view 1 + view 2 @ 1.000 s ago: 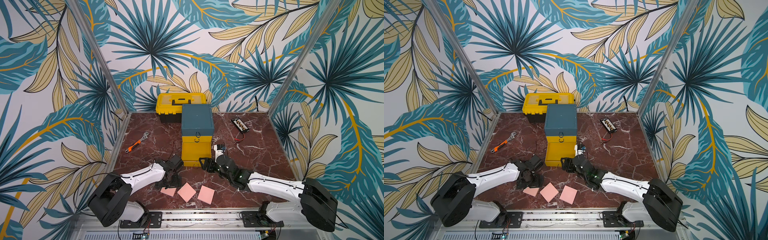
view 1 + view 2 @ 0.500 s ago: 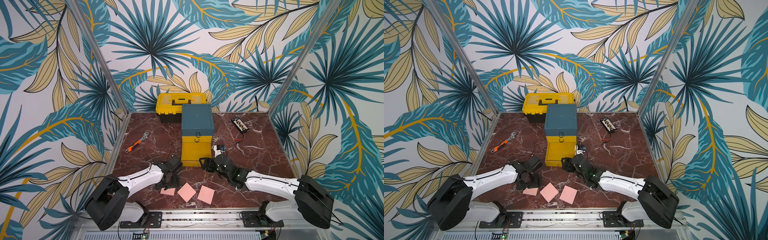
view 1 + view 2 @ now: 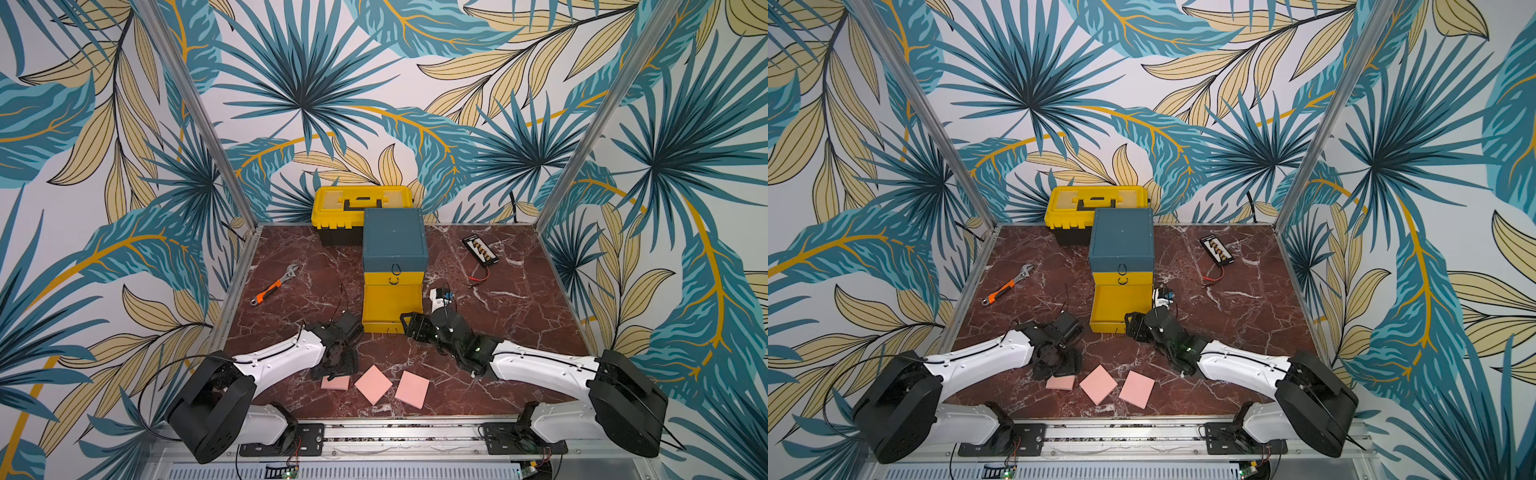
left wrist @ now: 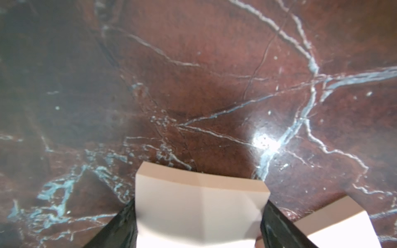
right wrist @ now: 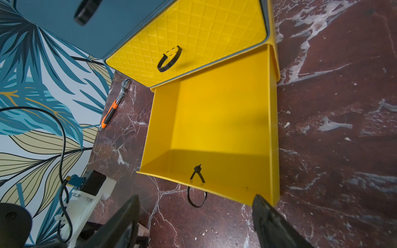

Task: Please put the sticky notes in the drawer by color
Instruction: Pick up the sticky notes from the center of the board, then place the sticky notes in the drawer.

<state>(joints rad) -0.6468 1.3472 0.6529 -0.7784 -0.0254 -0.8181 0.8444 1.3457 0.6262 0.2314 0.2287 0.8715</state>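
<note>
- Left arm (image 3: 278,361), rooted at 7 o'clock in a top view: smooth white shell link between black joints.
- Right arm (image 3: 540,370), rooted at 5 o'clock: same white shell, with a small green light (image 3: 478,349) at its black wrist.
- Shoulder housings (image 3: 208,407): big, rounded, matt black.
- Bases (image 3: 266,428): white, on black bolted plates (image 3: 309,438).
- Cable (image 5: 63,139): thin, black, running to a white bracket (image 5: 86,199) with a blue connector (image 5: 75,179).
- Right gripper (image 5: 196,197) fingers (image 5: 270,223): glossy black, tapering.
- Left gripper (image 4: 199,204) fingers (image 4: 120,225): the same glossy black wedges.
</note>
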